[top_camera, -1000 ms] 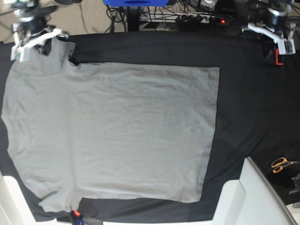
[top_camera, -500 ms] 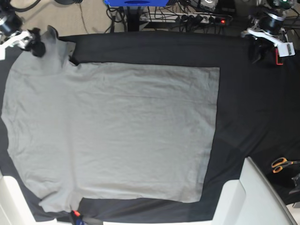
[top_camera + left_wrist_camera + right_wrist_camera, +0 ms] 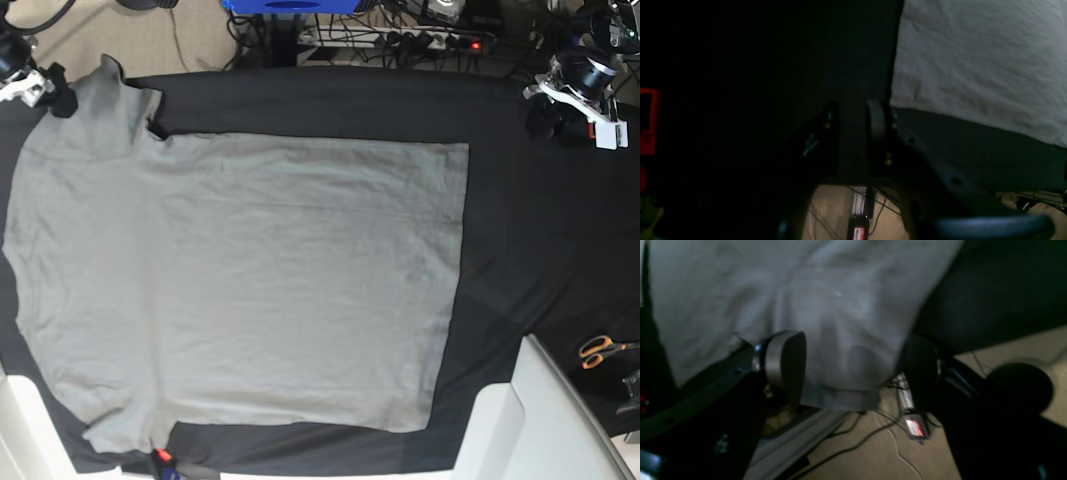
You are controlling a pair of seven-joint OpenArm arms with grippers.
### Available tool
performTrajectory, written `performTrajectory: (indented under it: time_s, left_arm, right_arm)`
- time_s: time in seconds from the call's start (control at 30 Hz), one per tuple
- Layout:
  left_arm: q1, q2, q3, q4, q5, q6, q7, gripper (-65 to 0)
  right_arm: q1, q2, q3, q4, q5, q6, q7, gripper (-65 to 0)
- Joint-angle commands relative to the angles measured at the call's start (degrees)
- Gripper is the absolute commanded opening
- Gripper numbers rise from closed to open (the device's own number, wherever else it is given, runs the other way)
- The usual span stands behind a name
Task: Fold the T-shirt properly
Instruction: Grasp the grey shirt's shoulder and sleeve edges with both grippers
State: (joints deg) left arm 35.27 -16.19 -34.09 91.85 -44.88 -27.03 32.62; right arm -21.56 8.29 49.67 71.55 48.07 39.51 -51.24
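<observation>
Your T-shirt (image 3: 240, 280) is lying flat on the black table cloth (image 3: 540, 230), long axis left-right. Your right gripper (image 3: 853, 370) is hovering above the table, jaws apart astride a sleeve; your left gripper (image 3: 853, 123) is slightly parted, empty.

One T-shirt (image 3: 240, 285) lies on one black table cloth (image 3: 540, 230); two grippers are present, left gripper (image 3: 548, 118) and right gripper (image 3: 55, 95); one pair of orange-handled scissors (image 3: 600, 350); one power strip (image 3: 425, 40)
</observation>
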Motion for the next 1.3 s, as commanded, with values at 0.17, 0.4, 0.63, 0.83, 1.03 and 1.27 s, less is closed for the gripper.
performTrajectory:
  time_s: [0.17, 0.4, 0.63, 0.83, 1.03, 1.27]
  left_arm:
    - [0.82, -1.44, -0.51, 0.5, -0.61, -0.18, -0.93, -50.8]
    - [0.56, -1.35, -0.51, 0.59, -0.61, -0.18, -0.93, -50.8]
    - [0.29, -1.09, -0.51, 0.59, -0.61, -0.18, -0.93, -50.8]
    - [0.29, -1.0, -0.51, 0.59, -0.7, -0.18, -0.93, -50.8]
    - [0.29, -1.0, -0.51, 0.5, -0.7, -0.18, -0.93, -50.8]
    - [-1.46, -1.18, -0.24, -2.23, -1.14, -0.18, -0.75, -49.4]
  right_arm:
    - [0.24, 1.07, 0.13, -0.3, -1.26, 0.49, 3.82, -21.5]
    - [0.33, 0.72, 0.13, -1.7, -1.09, 0.49, 1.88, -21.6]
    - [1.21, -0.25, 0.04, -2.23, -1.35, 0.49, -1.64, -21.8]
    - [1.21, -0.43, -3.82, -2.23, -1.26, 0.49, -1.37, -21.8]
    - [1.91, -0.43, -5.23, -2.32, -1.35, 0.49, -1.28, -31.2]
    - [2.0, -0.34, -5.23, -2.32, -1.35, 0.49, -1.37, -64.4]
